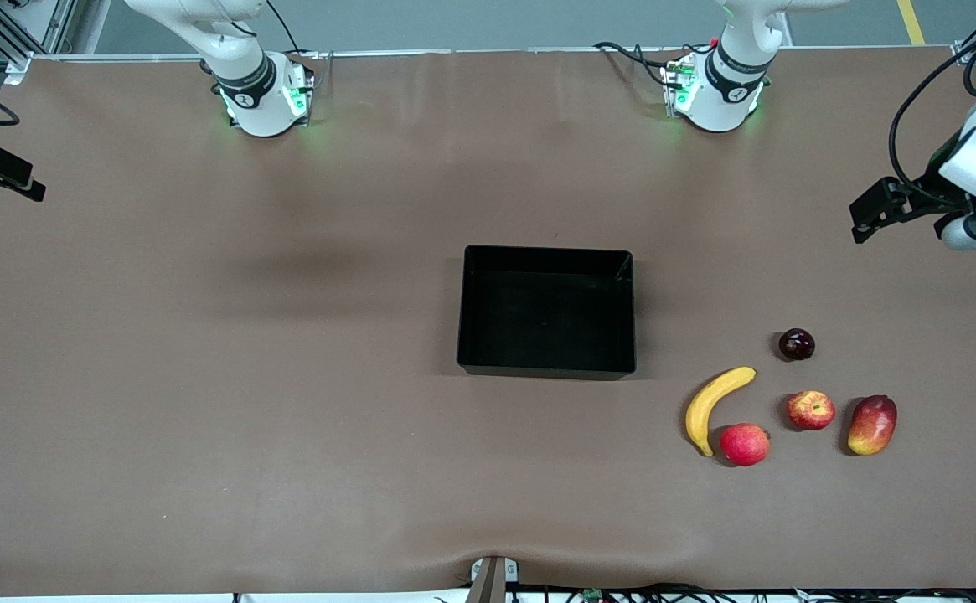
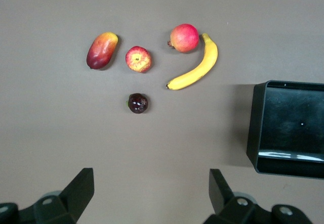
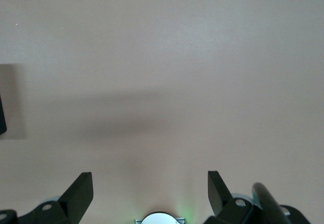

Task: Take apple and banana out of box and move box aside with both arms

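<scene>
The black plastic box sits mid-frame, the yellow banana lower right. Left claw and right claw hang open.

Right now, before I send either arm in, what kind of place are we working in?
Probably a robotics lab bench, not a kitchen: a brown mat-covered table with two bolted-on arm bases, loose cables along its edge, and staged props, a black bin and a banana.

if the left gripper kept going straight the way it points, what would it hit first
Probably bare table: the open left gripper looks down on bare surface, short of the dark plum. Depth is unclear, so this is tentative.
</scene>
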`<state>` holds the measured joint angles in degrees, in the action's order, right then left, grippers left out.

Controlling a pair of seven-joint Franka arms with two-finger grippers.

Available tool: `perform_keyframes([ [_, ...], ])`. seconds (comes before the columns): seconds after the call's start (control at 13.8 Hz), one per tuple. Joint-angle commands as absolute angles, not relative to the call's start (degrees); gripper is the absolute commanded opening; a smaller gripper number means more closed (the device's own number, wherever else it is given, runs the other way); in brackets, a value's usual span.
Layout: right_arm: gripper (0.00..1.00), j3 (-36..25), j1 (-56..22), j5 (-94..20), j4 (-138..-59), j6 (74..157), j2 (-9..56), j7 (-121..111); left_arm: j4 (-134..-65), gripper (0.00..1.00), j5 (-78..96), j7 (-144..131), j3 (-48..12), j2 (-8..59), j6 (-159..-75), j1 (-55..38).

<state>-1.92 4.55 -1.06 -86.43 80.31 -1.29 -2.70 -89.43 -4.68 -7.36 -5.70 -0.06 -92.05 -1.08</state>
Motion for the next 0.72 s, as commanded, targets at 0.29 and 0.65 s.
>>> perform_keyframes([
  [0.29, 1.0, -1.23, 5.71, -1.23, -85.61, 80.07, -0.97, -2.99, -93.78, 1.0, -2.72, -6.33, -4.48, -3.61, -92.2, -1.58],
  [0.65, 1.0, -1.23, 5.71, -1.14, -85.61, 80.07, -0.97, -2.99, -93.69, 1.0, -2.29, -6.24, -4.48, -3.17, -92.2, -1.58],
])
